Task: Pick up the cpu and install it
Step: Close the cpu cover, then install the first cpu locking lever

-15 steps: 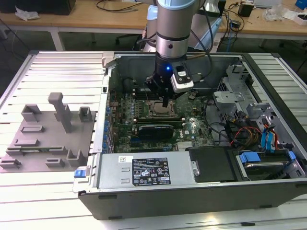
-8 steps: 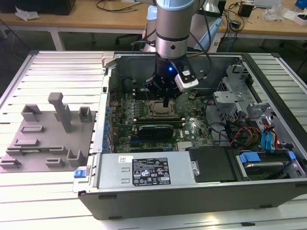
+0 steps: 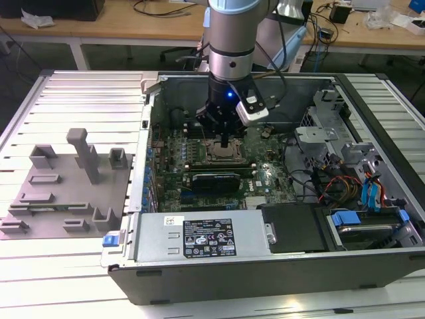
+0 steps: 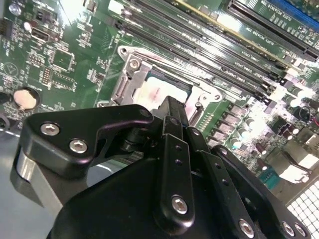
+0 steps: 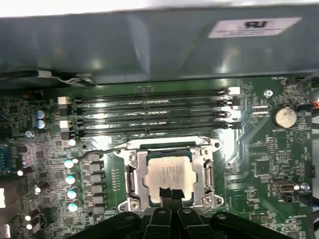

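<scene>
The cpu [image 5: 169, 173] is a small square chip with a pale metal top. It lies flat inside the open metal socket frame [image 5: 130, 177] on the green motherboard [image 5: 259, 149]. My gripper [image 5: 171, 192] hangs straight over it, its two black fingers shut together, tips at the chip's edge; whether they touch it I cannot tell. In the second wrist view the gripper [image 4: 172, 105] covers part of the cpu [image 4: 158, 92]. In the exterior view the gripper [image 3: 226, 141] reaches down into the open computer case [image 3: 265, 279] above the socket [image 3: 219, 151].
Memory slots [image 5: 149, 112] run beside the socket. A long black expansion card [image 3: 214, 181] lies in front of it. A power supply [image 3: 199, 236] and drive bays with cables [image 3: 352, 193] fill the case. A grey plate with upright blocks [image 3: 66, 193] sits at the exterior view's left.
</scene>
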`<state>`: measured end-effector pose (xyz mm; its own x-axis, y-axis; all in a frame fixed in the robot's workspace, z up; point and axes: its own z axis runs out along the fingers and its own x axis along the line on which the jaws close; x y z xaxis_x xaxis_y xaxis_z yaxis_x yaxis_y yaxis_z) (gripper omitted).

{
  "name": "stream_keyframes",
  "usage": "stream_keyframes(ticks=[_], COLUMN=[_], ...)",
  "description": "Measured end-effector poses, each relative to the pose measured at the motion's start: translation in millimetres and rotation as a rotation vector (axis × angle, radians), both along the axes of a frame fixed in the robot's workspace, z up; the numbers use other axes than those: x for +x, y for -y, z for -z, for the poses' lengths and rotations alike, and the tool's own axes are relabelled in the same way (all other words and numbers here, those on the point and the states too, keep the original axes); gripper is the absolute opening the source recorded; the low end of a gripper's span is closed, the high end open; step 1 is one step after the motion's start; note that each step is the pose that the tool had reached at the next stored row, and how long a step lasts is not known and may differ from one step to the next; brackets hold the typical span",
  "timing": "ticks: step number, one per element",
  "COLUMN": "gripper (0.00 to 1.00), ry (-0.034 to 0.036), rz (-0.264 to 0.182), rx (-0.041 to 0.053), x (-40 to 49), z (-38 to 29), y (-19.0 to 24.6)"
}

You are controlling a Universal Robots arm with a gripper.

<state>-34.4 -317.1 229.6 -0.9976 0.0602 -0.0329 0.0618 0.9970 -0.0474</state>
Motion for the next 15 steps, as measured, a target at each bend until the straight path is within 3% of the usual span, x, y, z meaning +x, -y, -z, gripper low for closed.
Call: stream_keyframes(ticks=[4,10,15], gripper=[0.11,0.11,0.11], ry=[0.0002,0.0005,0.0005], rz=[-0.008,-0.013,-0.013], rx=[0.0001,-0.0023,-0.0028], x=[-0.3,-0.4,-0.3], z=[-1.4,-10.8,-10.9], y=[-0.2,-0.3,-0.3])
